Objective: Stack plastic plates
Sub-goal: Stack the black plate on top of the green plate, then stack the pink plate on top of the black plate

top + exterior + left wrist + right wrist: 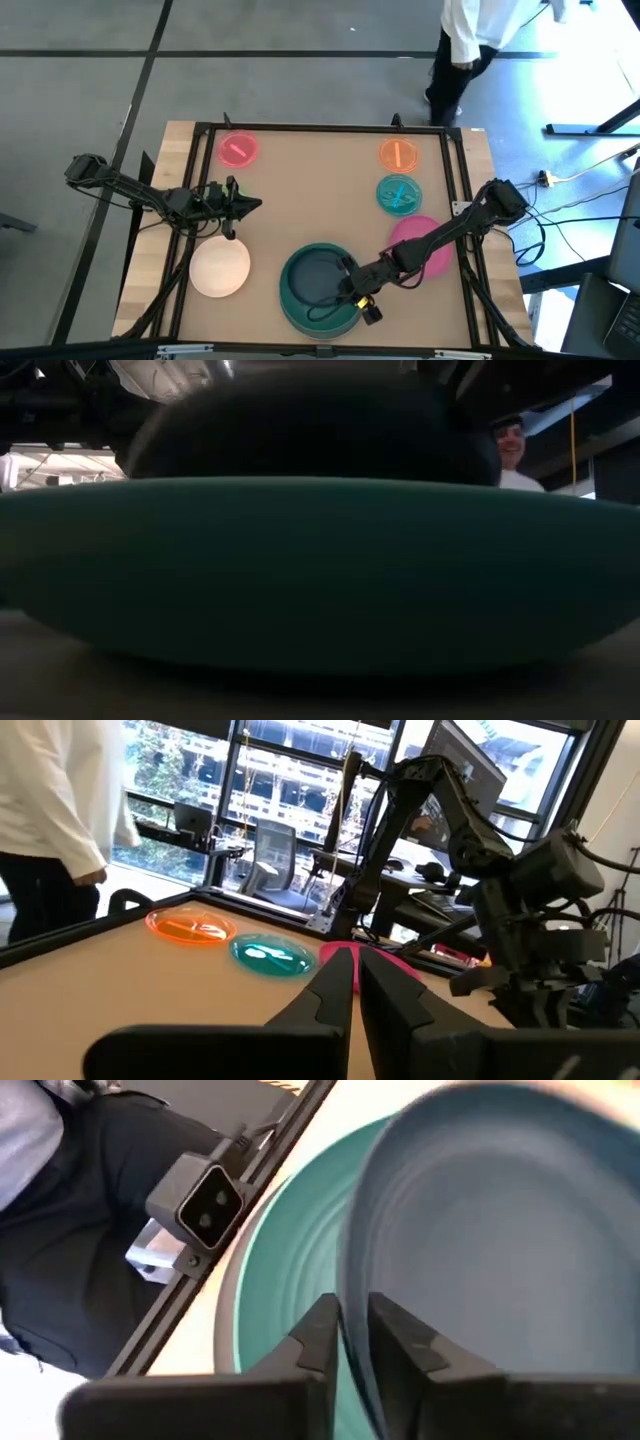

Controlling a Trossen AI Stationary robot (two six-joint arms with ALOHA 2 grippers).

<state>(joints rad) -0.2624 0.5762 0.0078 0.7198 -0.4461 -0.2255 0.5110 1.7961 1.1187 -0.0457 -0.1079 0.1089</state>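
A dark navy plate (315, 278) sits tilted over a large teal plate (300, 310) near the table's front edge. A grey rim (226, 1330) shows under the teal plate. My right gripper (350, 287) is letting go of the navy plate's right rim. My left gripper (245, 206) is shut and empty, above the table just beyond the cream-white plate (220, 268), which lies flat. A magenta plate (432, 238) lies partly under my right arm. In the low view the teal plate (320, 570) fills the frame, with the navy plate (310, 430) above it. My right gripper is letting go of the navy plate's rim (356, 1308) on its right side, still between the two fingers, one on the plate's inner face and one on its underside. The fingers come from the table's right, slanting down. The plate is tilted over the teal plate, its right edge raised.
A small pink plate (238, 150) lies at the far left and an orange one (397, 154) at the far right. A blue-green translucent plate (398, 195) lies nearer than the orange one. A black frame (320, 128) borders the table. A person (470, 40) stands beyond the far edge.
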